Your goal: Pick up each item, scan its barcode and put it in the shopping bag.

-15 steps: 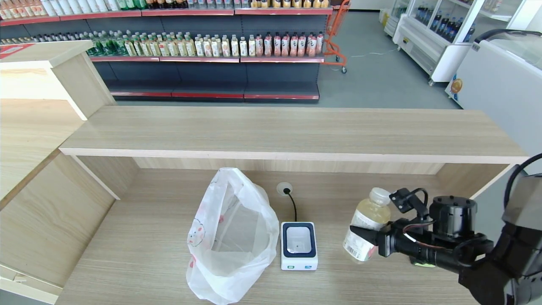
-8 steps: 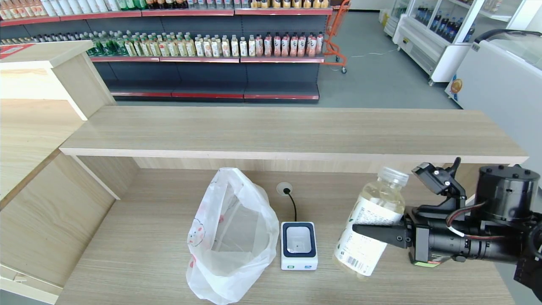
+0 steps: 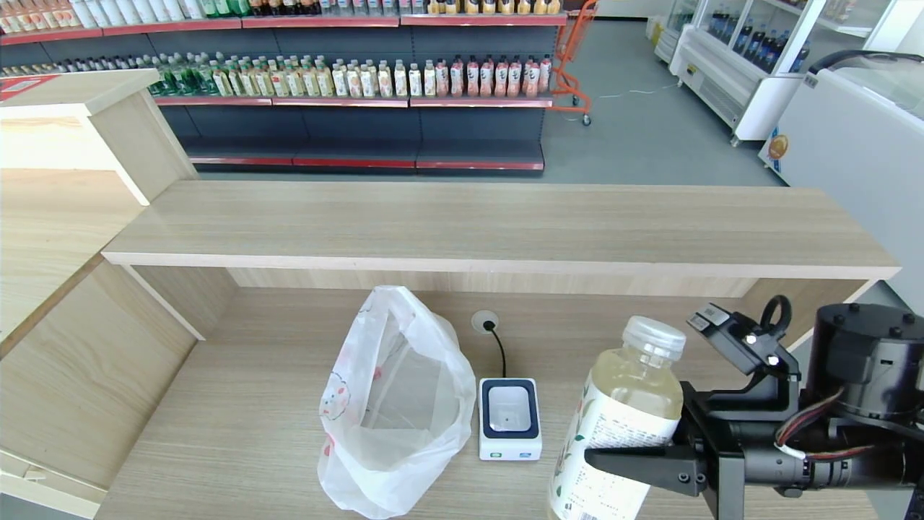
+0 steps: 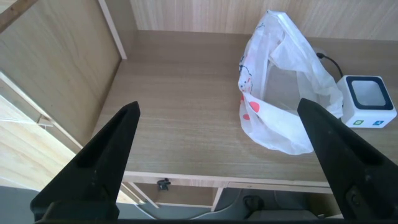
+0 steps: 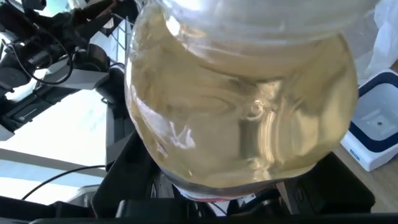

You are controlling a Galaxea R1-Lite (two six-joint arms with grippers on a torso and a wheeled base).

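Note:
My right gripper [image 3: 635, 462] is shut on a clear bottle of pale yellow drink [image 3: 621, 433] with a white cap and white label, held upright above the counter, right of the scanner [image 3: 510, 419]. The bottle's rounded body [image 5: 242, 106] bulges close before the right wrist camera, and a corner of the scanner [image 5: 376, 134] shows behind it. A white plastic shopping bag [image 3: 393, 401] stands open just left of the scanner; the same bag [image 4: 280, 93] and scanner [image 4: 367, 99] appear in the left wrist view. My left gripper [image 4: 217, 155] is open, hovering over the near left side of the counter.
A raised wooden ledge [image 3: 498, 224] runs along the back of the lower counter [image 3: 238, 426]. A black cable [image 3: 498, 347] leads from the scanner to a grommet. A side wall [image 3: 86, 375] closes the left. Shelves of bottles and freezers stand beyond.
My right gripper has lifted the bottle off the counter and brought it nearer the camera, so it looks bigger and lower in the view. Bag and scanner have not moved.

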